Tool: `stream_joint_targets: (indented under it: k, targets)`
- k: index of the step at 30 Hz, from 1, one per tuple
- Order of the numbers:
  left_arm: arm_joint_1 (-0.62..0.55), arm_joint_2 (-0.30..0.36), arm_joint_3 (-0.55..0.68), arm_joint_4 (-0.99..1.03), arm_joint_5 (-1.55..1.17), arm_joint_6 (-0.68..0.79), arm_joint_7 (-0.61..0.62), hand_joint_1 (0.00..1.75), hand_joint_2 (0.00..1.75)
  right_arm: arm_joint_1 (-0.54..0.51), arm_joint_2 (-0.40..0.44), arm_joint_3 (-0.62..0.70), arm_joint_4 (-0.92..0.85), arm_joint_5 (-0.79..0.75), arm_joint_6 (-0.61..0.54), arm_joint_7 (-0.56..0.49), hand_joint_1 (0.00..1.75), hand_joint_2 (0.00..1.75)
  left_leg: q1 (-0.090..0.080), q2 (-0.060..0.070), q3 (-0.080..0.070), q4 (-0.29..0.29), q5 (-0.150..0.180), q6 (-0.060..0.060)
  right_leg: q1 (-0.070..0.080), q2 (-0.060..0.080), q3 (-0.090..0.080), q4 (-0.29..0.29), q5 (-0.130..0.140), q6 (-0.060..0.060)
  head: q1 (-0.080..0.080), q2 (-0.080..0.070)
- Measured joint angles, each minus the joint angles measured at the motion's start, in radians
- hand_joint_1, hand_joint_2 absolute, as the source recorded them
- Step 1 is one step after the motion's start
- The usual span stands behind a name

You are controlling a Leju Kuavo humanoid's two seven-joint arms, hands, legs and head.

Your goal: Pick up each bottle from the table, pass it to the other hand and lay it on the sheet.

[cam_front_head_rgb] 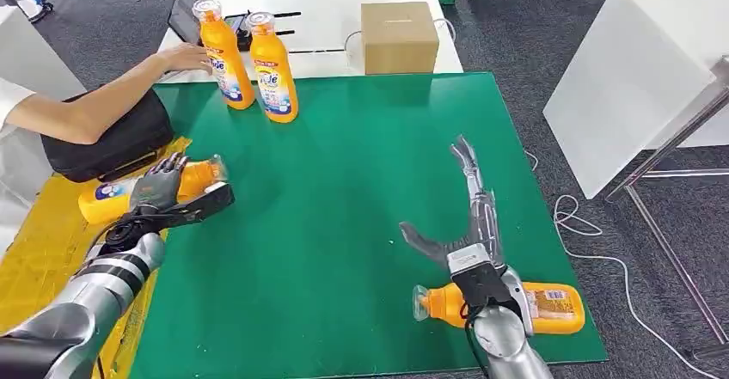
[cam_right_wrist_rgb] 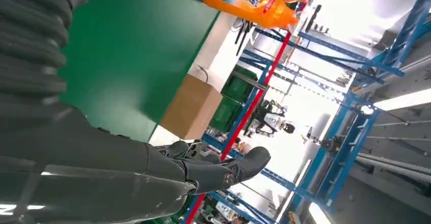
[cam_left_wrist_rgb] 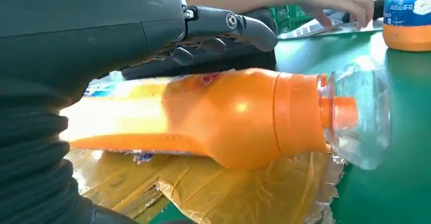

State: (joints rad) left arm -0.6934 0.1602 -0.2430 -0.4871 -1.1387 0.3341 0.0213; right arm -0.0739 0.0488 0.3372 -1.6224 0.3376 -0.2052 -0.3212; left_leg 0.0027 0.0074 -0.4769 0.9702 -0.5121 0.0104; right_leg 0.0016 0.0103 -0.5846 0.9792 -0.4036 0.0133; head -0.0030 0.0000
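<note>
Four orange bottles with clear overcaps are in play. One lies on its side (cam_front_head_rgb: 116, 197) at the left of the bench (cam_front_head_rgb: 344, 190), resting on the crinkled yellow sheet (cam_front_head_rgb: 34, 259) with its capped neck reaching onto the green mat; in the left wrist view its orange body (cam_left_wrist_rgb: 223, 117) and transparent cap sit on the wrinkled film. The left robot hand (cam_front_head_rgb: 159, 188) rests over this bottle, fingers draped across its top; they do not clamp it.

A second bottle (cam_front_head_rgb: 550, 307) lies on its side at the near right edge of the green mat, partly hidden behind the right wrist, its cap pointing left and a label with small print toward its base, unreadable. The right robot hand (cam_front_head_rgb: 460, 216) hovers above the mat with fingers spread wide apart and holds nothing.

Two more bottles stand upright at the far left of the mat, just beside each other: the left one (cam_front_head_rgb: 225, 57) and the right one (cam_front_head_rgb: 273, 70), both with blue and white labels carrying Chinese writing too small to read fully. A person's hand (cam_front_head_rgb: 185, 55) rests by them. A brown cardboard box (cam_front_head_rgb: 399, 37), closed, sits on the white surface behind the mat.
</note>
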Motion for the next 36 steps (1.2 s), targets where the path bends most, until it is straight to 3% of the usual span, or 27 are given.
stream_joint_targets:
  k: [19, 36]
  targets:
    - [0.075, -0.079, 0.089, -0.183, 0.224, -0.025, -0.200, 0.00, 1.75, -0.001, 0.007, 0.000, 0.033, 0.030, -0.022, 0.015, 0.00, 1.75, 0.000, 0.000, 0.000, 0.000, 0.000, 0.000, 0.000, 0.000, 0.000, 0.000, 0.000, 0.000, 0.000, 0.000]
    - [0.270, -0.129, 0.043, -0.595, 0.538, -0.212, -0.282, 0.00, 1.75, 0.049, -0.005, -0.001, 0.029, 0.117, -0.029, 0.029, 0.00, 1.75, 0.000, 0.000, 0.000, 0.000, -0.001, 0.000, 0.000, 0.000, 0.000, -0.001, 0.000, 0.000, 0.000, 0.000]
